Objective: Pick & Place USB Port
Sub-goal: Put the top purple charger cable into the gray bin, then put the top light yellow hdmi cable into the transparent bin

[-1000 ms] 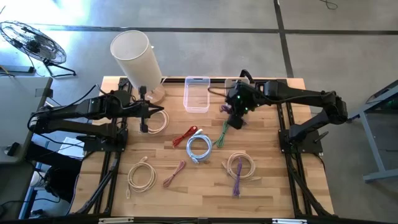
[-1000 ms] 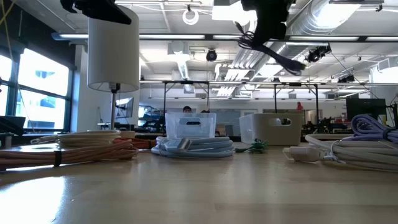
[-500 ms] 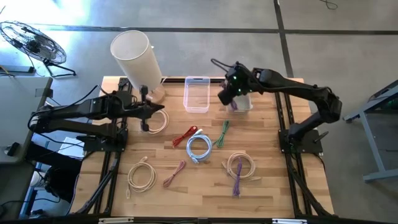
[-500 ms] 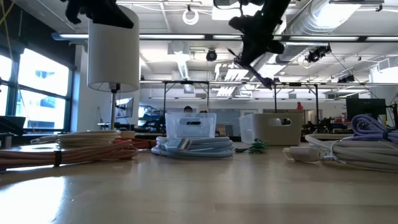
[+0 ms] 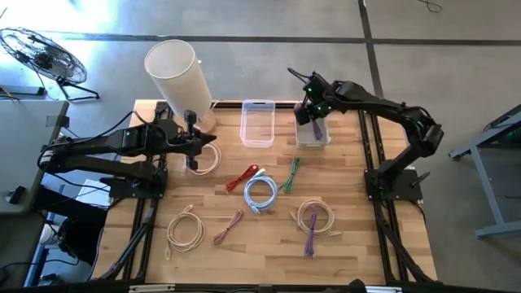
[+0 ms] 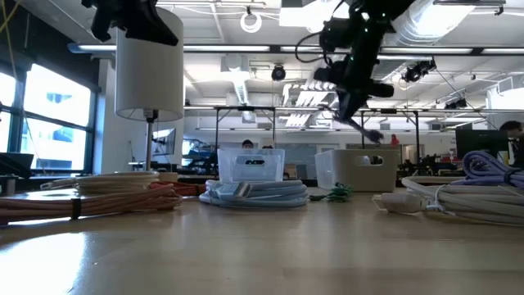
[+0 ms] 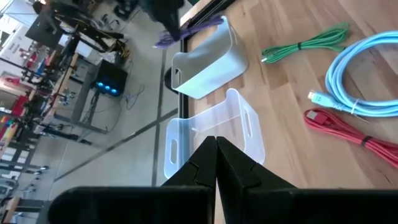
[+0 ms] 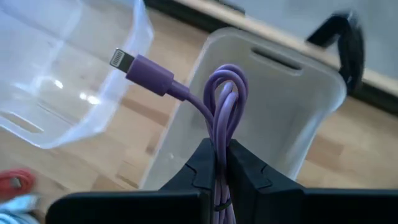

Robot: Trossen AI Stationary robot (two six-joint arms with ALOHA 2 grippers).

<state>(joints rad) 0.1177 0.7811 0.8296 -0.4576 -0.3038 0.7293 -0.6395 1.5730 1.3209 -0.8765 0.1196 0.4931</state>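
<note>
A purple USB cable (image 8: pixel 224 99), bundled into a loop with its plug (image 8: pixel 122 60) sticking out, is in my right gripper (image 8: pixel 219 155), which is shut on it. That gripper (image 5: pixel 313 120) hangs over the frosted bin (image 5: pixel 313 134) at the table's far edge and points steeply down. In the low view the cable (image 6: pixel 360 123) dangles above this bin (image 6: pixel 356 168). A clear bin (image 5: pixel 257 124) stands to its left. My left gripper (image 5: pixel 190 160) is shut on nothing and hovers by a beige cable coil (image 5: pixel 208 156) at the table's left. My right gripper pinches the folded strands of the purple cable (image 8: pixel 219 138) between its two fingers, just below the loop's bend. The fingers come from above, slanting down. The cable is lifted clear, its loop and plug reaching past the fingertips over the frosted bin (image 8: pixel 273 106).
A tall white cylinder (image 5: pixel 176 80) stands at the far left. Across the table's middle and near side lie red (image 5: pixel 244 177), blue (image 5: pixel 260 194), green (image 5: pixel 289 175), pink (image 5: pixel 229 226) and beige (image 5: pixel 186 230) cables, and a beige coil with a purple cable (image 5: pixel 313 221).
My right gripper has carried the purple cable toward the table's far edge and down, coming over the frosted bin; its wrist has rolled on the way. It stays shut on the cable. My left gripper has rolled a little in place.
</note>
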